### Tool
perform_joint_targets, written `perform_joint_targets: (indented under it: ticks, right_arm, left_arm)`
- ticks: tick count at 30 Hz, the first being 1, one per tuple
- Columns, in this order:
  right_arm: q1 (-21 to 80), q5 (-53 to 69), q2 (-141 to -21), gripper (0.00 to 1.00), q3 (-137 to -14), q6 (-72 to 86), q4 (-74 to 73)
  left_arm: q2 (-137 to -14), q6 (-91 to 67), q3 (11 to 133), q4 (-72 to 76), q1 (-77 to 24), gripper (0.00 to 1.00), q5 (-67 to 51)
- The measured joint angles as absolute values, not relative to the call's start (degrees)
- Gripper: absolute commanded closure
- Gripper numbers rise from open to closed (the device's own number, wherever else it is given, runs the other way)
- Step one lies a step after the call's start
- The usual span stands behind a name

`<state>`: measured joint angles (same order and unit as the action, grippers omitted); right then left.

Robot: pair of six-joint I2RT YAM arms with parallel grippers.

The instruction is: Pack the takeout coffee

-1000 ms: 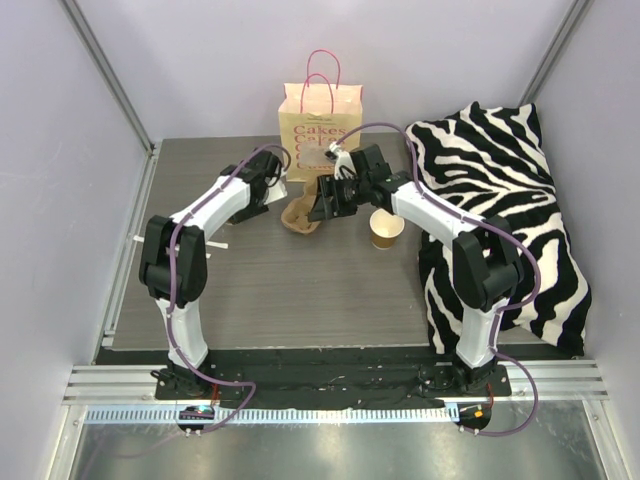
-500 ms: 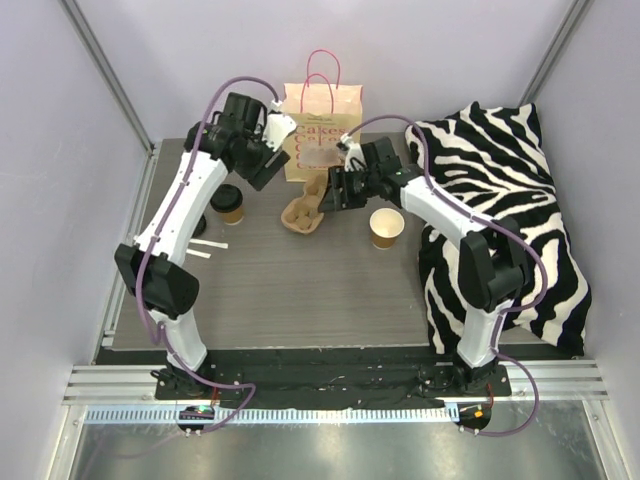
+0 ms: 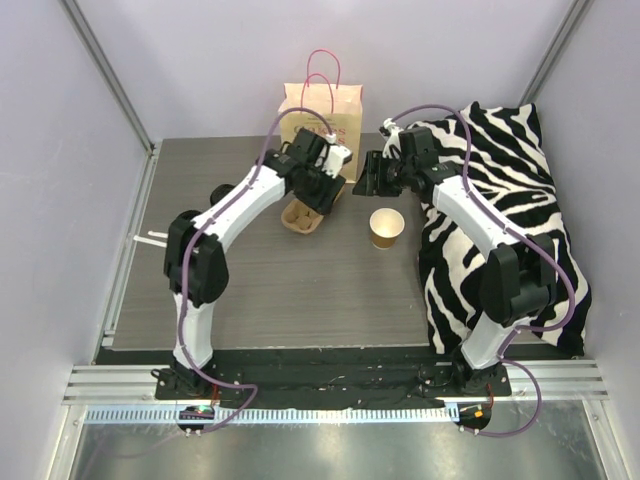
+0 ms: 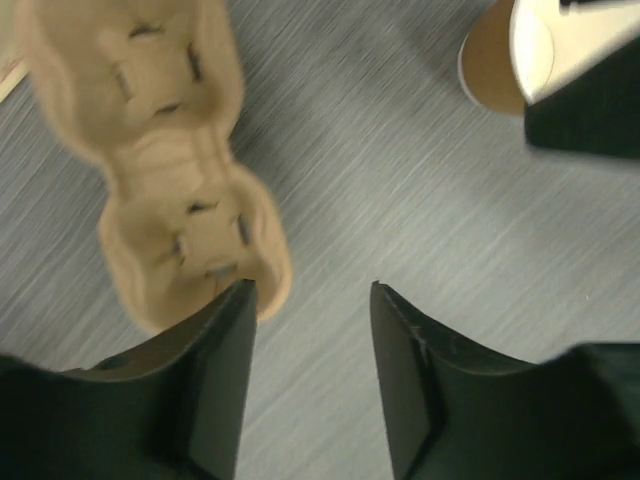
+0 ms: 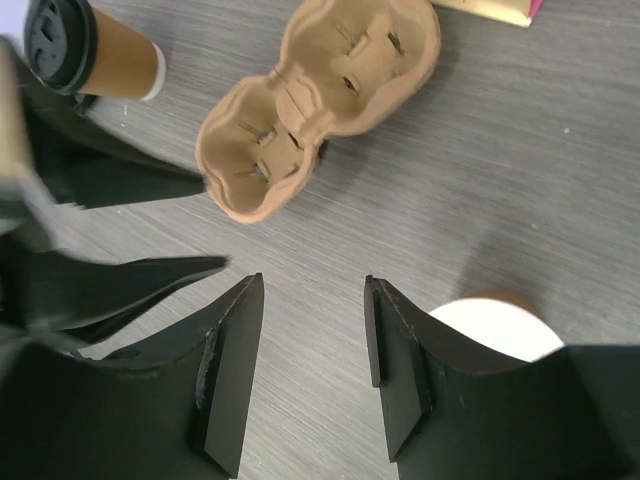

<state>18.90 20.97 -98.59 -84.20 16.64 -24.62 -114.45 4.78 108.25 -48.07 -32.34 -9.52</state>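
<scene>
Because the open paper cup (image 3: 386, 227) stands nearest the arm bases, just right of the cardboard cup carrier (image 3: 300, 215) and without a lid, it looks like the first thing at risk. The right gripper (image 5: 312, 290) hangs above the table (image 3: 270, 290) between cup and carrier. Its fingers are partly apart and hold nothing, and one finger hides part of the cup's rim in the wrist view. A careless swing or descent there could tip the cup. Whether it holds any drink cannot be told.

Over the carrier's right end, the left gripper (image 4: 312, 290) is likewise half spread and empty. Both fingertips are well above the carrier, not touching it. The moulded carrier looks light, so a nudge could slide or flip it instead of gripping it. The two grippers are also near each other and could knock together.

Left of the carrier stands the lidded cup (image 5: 110, 65), upright. Behind the carrier stands the paper bag (image 3: 320, 115), upright, and a bump from either arm might topple it.
</scene>
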Motion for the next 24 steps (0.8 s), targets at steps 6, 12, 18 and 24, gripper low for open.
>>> perform_joint_targets:
  ticks: [6,12,18,24]
  right_arm:
    - [18.50,20.38,-98.35,0.48,-82.37,16.64,-25.34]
    - [18.17,20.40,-98.37,0.48,-82.32,16.71,-25.36]
    - [18.15,20.43,-98.37,0.48,-82.32,16.86,-25.32]
    - [18.15,20.45,-98.37,0.48,-82.26,16.86,-25.30]
  left_arm:
    - [-123.55,8.43,113.14,-43.81,-33.28,0.60,-10.92]
    - [-128.44,13.61,116.11,-42.11,-32.93,0.63,-10.94]
    - [-130.45,15.68,117.23,-40.12,-32.69,0.64,-10.52]
    - [-133.14,15.73,119.79,-39.48,-31.92,0.66,-10.57]
